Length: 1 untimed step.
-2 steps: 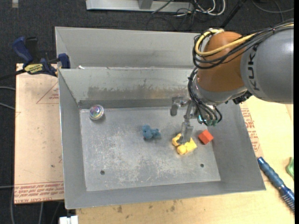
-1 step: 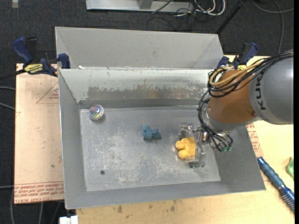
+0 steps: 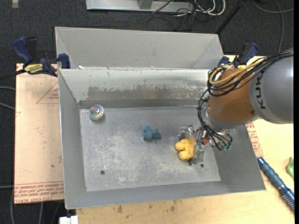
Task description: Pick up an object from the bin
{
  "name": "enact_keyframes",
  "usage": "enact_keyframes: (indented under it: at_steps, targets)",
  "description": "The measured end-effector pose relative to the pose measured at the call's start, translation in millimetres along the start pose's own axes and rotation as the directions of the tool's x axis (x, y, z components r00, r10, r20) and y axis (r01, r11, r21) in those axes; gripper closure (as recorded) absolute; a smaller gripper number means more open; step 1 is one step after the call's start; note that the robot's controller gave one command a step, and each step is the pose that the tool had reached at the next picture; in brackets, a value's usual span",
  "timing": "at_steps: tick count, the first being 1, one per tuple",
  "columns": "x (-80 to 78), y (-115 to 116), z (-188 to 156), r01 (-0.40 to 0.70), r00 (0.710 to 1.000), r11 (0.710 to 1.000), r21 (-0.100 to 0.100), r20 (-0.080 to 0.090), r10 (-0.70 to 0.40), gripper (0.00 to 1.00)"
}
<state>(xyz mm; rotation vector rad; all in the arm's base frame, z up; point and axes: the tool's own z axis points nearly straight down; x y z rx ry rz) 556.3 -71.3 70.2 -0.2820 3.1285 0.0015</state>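
The gripper [image 3: 195, 146] is down at the floor of the grey bin [image 3: 140, 181], low on the arm [image 3: 275, 92], which carries an orange cover [image 3: 231, 104] and looped cables [image 3: 229, 73] at its wrist. A small yellow lumpy toy [image 3: 185, 148], rounded and knobbly, lies on the bin floor. The gripper's metal parts are right against this toy's upper right side, touching it or just beside it, and the bulk of the toy sticks out to the left of them. Metal, wires and toy overlap there, so I cannot tell how far apart the fingers stand, nor whether the yellow toy is between them or only next to them.

Left of the yellow toy and a little farther toward the back wall lies a small blue lumpy thing [image 3: 151, 133], apart from the toy and from the gripper. Much farther left of the yellow toy, near the back left corner of the floor, sits a shiny round thing [image 3: 96, 112], well apart from everything else.
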Motion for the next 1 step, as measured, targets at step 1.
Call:
enact_keyframes:
  at_steps: [1]
  targets:
    - [24.9, 23.0, -154.3, 0.029, 1.000, 1.000, 0.003, 0.010, -0.029, 1.00]
